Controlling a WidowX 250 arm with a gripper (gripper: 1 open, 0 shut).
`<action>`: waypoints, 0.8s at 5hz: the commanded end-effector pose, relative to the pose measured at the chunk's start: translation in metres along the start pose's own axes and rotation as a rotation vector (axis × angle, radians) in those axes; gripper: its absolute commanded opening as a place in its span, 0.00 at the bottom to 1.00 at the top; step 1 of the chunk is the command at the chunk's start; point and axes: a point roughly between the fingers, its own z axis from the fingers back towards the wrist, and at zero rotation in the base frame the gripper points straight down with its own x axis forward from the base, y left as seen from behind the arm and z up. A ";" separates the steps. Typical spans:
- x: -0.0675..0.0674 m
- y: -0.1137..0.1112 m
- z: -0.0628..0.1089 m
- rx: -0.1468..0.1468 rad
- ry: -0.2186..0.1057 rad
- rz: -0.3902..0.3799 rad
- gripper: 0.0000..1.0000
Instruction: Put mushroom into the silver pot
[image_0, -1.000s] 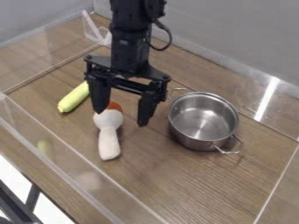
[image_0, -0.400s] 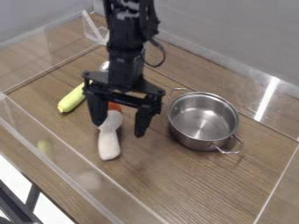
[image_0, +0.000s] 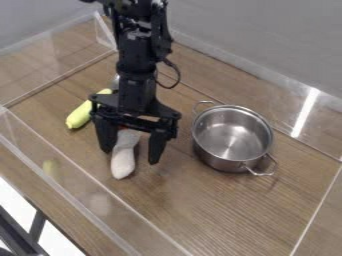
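Now my gripper (image_0: 131, 150) is wide open, one finger on each side of the mushroom (image_0: 124, 159), which lies on the table just left of the silver pot (image_0: 231, 138). The pot is empty. I must grab, lift and drop it in.

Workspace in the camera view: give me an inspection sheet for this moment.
Surface: wooden table inside clear walls.
Job's things: mushroom lies on the wood; silver pot upright, empty, apart from it.
Clutter: yellow corn-like piece left of the arm.
Grippers: gripper open, pointing down, fingers straddling the mushroom, no grip yet.
Cables: black cable looping beside the arm.
Surroundings: grey wall behind.
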 end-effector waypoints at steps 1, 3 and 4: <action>0.003 0.003 0.002 -0.007 -0.012 0.015 1.00; 0.006 0.005 0.006 -0.011 -0.007 0.017 1.00; 0.010 0.006 0.007 -0.013 -0.005 0.020 1.00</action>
